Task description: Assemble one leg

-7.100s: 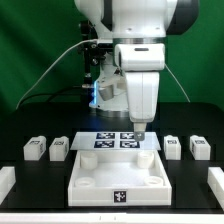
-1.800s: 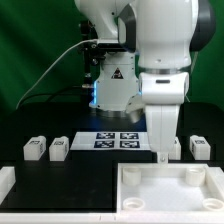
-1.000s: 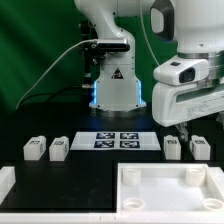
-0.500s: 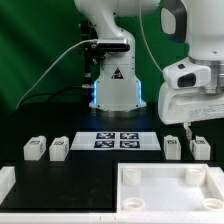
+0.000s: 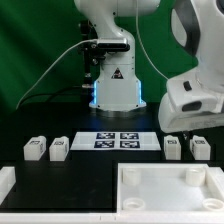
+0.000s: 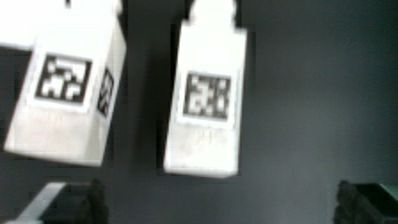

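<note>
Nearest in the exterior view: large white panel (image 5: 165, 190) with round corner sockets. It lies flat on the black worktop (image 5: 100, 170), toward the exterior view's right.

Behind it is a row of four small white tagged blocks. On the exterior view's left are the outer left block (image 5: 35, 148) and the inner left block (image 5: 59, 148), side by side. On its right are the inner right block (image 5: 172, 146) and the outer right block (image 5: 199, 147). The marker board (image 5: 120, 140) lies flat between the two pairs, slightly further back.

The arm (image 5: 195, 100) hangs over the right pair, clear of them.

Wrist view: the leg (image 6: 214, 100) lies tag-up on the worktop, roughly in line with the middle of the gripper (image 6: 222, 200). A second leg (image 6: 71, 90) lies just beside it, with a narrow dark gap between them. The dark fingers (image 6: 68, 200) are spread wide, hold nothing, and touch neither piece. I cannot tell which block of the right pair is the leg.

Farthest: arm base (image 5: 112, 85) with a blue glow, against a green backdrop (image 5: 30, 40).
</note>
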You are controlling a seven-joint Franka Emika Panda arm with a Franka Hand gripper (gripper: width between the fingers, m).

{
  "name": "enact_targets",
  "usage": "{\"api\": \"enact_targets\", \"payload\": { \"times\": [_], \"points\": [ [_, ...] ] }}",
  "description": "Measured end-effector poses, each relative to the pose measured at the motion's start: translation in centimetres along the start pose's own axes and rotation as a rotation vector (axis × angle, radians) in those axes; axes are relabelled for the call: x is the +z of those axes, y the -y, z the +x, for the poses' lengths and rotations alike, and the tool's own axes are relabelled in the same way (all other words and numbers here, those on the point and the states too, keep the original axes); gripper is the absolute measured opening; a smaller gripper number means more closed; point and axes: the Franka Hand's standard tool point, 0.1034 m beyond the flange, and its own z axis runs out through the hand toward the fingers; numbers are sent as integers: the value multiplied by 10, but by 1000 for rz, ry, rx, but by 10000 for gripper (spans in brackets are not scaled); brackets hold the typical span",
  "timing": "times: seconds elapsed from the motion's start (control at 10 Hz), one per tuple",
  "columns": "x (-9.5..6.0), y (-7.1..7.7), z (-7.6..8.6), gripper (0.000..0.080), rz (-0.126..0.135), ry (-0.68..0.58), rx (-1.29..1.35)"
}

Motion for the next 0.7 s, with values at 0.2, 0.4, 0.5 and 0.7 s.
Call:
{"api": "enact_targets", "payload": {
  "times": [0.2,0.4,0.5,0.7],
  "points": [
    [17,6,-12,649,-12,224,33],
    [21,9,-3,649,-5,236,26],
    [20,9,-4,649,-5,236,25],
    [23,9,-3,649,-5,238,25]
  ]
}}
